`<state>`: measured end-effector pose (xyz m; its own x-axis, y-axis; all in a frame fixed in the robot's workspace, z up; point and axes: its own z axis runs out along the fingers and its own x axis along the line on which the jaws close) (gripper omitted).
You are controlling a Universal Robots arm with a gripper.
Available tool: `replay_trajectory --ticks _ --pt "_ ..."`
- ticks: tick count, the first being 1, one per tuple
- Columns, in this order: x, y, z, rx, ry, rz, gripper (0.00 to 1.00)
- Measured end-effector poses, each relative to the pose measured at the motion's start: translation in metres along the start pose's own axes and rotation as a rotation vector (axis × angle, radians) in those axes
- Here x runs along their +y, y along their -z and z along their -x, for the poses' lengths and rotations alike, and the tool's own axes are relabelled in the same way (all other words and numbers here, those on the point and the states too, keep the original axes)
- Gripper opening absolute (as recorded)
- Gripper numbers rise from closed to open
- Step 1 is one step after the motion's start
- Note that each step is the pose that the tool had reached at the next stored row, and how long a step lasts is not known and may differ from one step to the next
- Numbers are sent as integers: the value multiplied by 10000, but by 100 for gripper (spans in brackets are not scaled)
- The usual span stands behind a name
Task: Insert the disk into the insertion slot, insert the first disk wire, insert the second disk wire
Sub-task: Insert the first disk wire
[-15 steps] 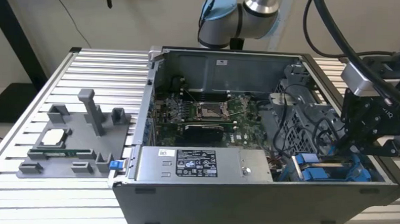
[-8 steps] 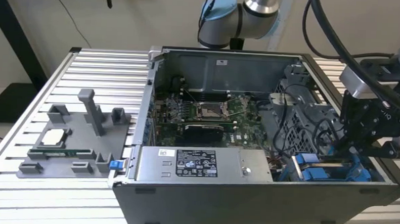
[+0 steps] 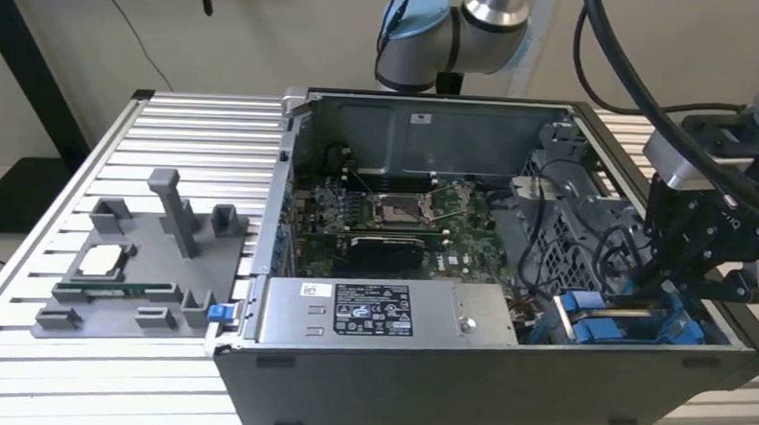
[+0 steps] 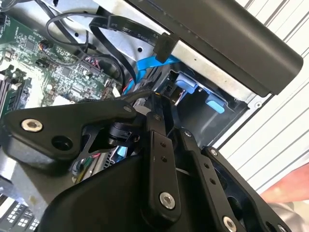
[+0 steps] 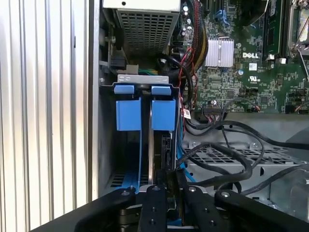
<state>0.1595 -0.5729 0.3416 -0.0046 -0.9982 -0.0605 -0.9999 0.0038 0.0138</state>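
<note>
Set on a slatted metal counter (image 3: pixel 204 118): an open computer case (image 3: pixel 475 380), with the motherboard (image 3: pixel 393 208) at its middle and a silver power supply (image 3: pixel 375 313) along the near wall. Beside the case, on the exterior view's left, a grey fixture tray (image 3: pixel 134 279) on the same counter.

Lowered into the case's near corner on the exterior view's right: the tool (image 3: pixel 679 288), hanging from the arm among blue plastic parts. Whether spread, pressed together or pinching something: cannot tell.

Already seated in the insertion slot (image 5: pixel 143 79): the disk (image 5: pixel 162 115), standing on edge, with two bright blue carrier tabs side by side at the bay's mouth, next to the grey sheet-metal lip. In the first wrist view, tool (image 5: pixel 169 180) close to the end of the disk opposite those tabs.

Draped across the perforated cage (image 5: pixel 217 155) just beside the slot: a loose bundle of black wires (image 5: pixel 207 126). In the second wrist view, a black flat cable (image 4: pixel 147 64) ending in a black connector (image 4: pixel 164 47), lying against the case's rim, near the tool (image 4: pixel 164 99) but apart from it.
</note>
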Motion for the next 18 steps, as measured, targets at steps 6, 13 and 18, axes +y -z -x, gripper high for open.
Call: replay_trajectory --ticks 6,13,18 --pt "-7 -14 -1 -6 0 0 0" --pt "-8 -51 -3 -28 1 1 0" --pt "-9 -94 -5 -26 0 0 100"
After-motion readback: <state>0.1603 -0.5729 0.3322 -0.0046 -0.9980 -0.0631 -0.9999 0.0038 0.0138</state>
